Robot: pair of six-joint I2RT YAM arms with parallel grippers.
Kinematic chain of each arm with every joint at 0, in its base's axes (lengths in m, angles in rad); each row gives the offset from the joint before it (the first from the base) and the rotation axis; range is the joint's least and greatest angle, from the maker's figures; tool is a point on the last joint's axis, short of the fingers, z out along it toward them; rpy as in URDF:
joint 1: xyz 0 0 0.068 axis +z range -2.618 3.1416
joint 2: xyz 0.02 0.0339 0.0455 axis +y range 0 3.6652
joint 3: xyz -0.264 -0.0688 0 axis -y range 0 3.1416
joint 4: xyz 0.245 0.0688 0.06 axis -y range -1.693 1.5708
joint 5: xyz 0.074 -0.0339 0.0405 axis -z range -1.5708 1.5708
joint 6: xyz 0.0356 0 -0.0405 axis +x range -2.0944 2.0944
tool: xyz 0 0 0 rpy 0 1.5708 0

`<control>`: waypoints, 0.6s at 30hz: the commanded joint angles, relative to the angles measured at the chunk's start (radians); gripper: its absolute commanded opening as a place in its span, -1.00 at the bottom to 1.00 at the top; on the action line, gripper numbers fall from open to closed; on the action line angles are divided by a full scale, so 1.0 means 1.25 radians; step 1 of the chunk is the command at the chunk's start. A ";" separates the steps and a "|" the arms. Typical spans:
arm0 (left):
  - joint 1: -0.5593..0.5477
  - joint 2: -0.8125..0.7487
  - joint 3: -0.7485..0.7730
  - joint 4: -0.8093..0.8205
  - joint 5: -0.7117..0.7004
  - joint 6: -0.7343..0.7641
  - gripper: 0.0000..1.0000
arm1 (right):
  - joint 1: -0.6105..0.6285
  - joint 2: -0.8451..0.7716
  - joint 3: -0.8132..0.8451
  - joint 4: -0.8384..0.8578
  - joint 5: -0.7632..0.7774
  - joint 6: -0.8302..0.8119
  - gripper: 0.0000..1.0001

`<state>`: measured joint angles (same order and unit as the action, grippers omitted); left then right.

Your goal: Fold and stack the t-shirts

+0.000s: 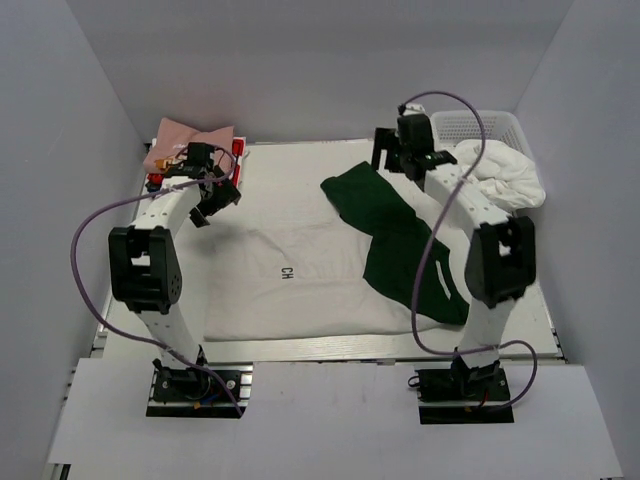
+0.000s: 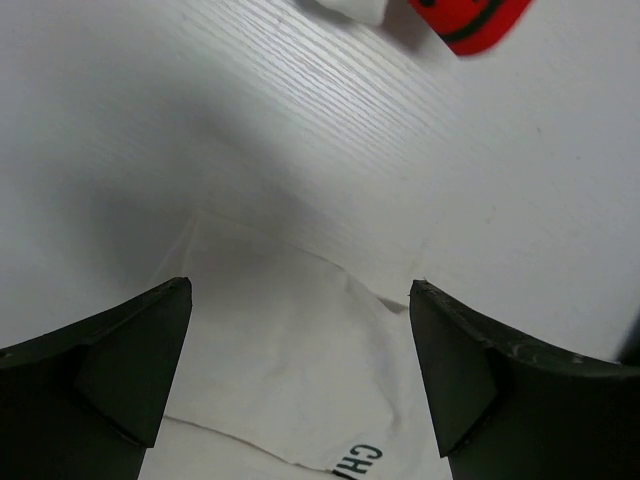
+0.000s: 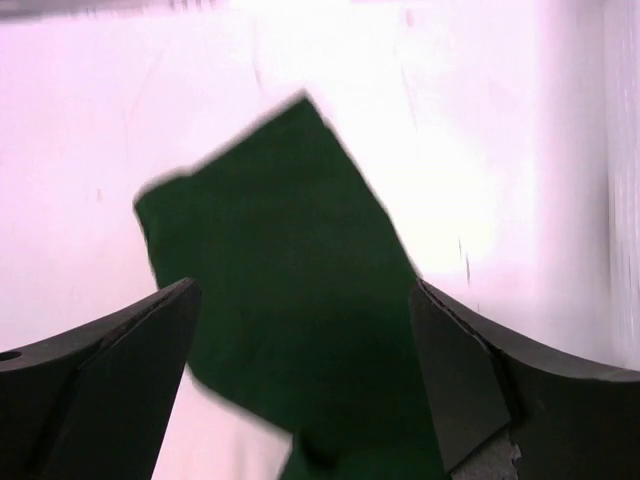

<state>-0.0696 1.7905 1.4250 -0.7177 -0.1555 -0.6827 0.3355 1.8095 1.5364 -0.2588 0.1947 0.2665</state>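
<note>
one white basket (image 1: 497, 122) holds bunched white cloth (image 1: 507, 180) near the spread off-white shirt (image 1: 290, 235).

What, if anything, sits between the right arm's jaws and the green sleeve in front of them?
Nothing visible. The right arm's jaws stand open directly over the green sleeve, which lies on the white table, with only air between.

Plain pale grey walls (image 1: 330, 60) stand on three sides of a white table (image 2: 250, 110) with fine wood grain. The light is soft and even.
</note>
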 commanded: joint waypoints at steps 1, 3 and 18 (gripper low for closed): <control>0.032 0.035 0.067 -0.043 -0.039 0.021 1.00 | 0.000 0.115 0.201 0.003 0.014 -0.088 0.81; 0.040 0.076 0.077 -0.050 -0.039 0.021 1.00 | -0.001 0.243 0.349 -0.022 0.022 -0.100 0.81; 0.062 0.161 -0.006 -0.016 -0.005 0.029 0.81 | 0.004 0.582 0.558 0.185 -0.022 -0.136 0.81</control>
<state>-0.0010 2.0003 1.4429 -0.7532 -0.1734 -0.6567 0.3363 2.5118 2.1635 -0.1387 0.1932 0.1158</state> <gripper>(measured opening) 0.917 0.904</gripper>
